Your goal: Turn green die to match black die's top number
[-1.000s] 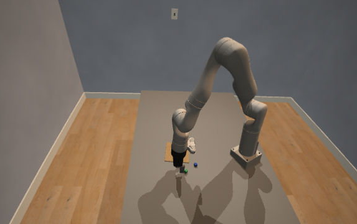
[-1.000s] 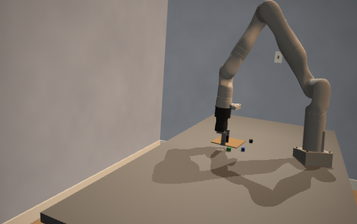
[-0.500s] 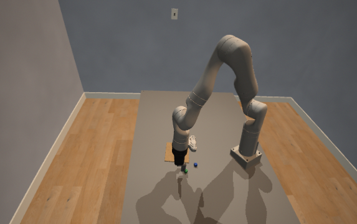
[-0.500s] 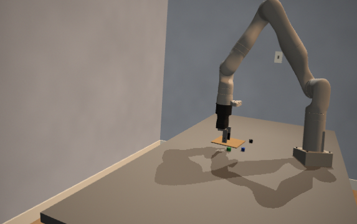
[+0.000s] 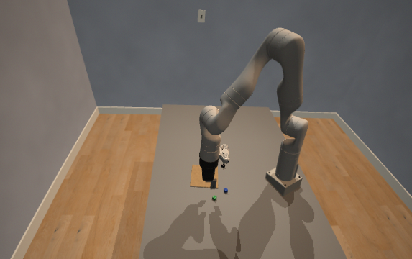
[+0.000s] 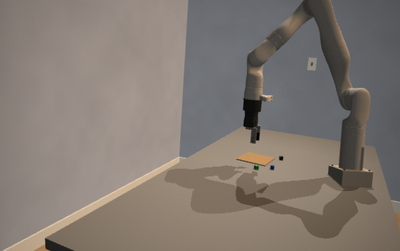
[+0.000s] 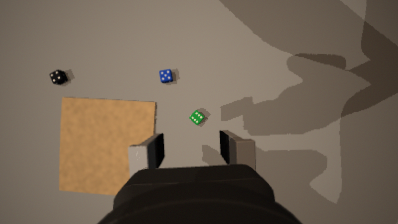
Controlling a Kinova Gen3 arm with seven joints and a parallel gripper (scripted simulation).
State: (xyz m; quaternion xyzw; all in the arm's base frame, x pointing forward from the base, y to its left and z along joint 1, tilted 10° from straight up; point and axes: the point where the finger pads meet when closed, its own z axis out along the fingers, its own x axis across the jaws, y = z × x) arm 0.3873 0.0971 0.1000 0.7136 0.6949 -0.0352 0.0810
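Note:
The green die (image 7: 197,117) lies on the grey table, off the mat, with six pips on top; it also shows in the top and exterior views (image 5: 214,198) (image 6: 256,167). The black die (image 7: 58,76) (image 5: 223,165) (image 6: 280,157) lies beyond the mat's far corner. The tan mat (image 7: 106,144) (image 5: 200,177) (image 6: 255,159) lies flat. My gripper (image 7: 192,143) (image 6: 255,135) hangs open and empty well above the table, over the mat's edge, with the green die just beyond the fingertips in the wrist view.
A blue die (image 7: 166,75) (image 5: 226,190) (image 6: 272,167) lies on the table between the green and black dice, off the mat. The arm's base (image 5: 284,180) stands at the table's right side.

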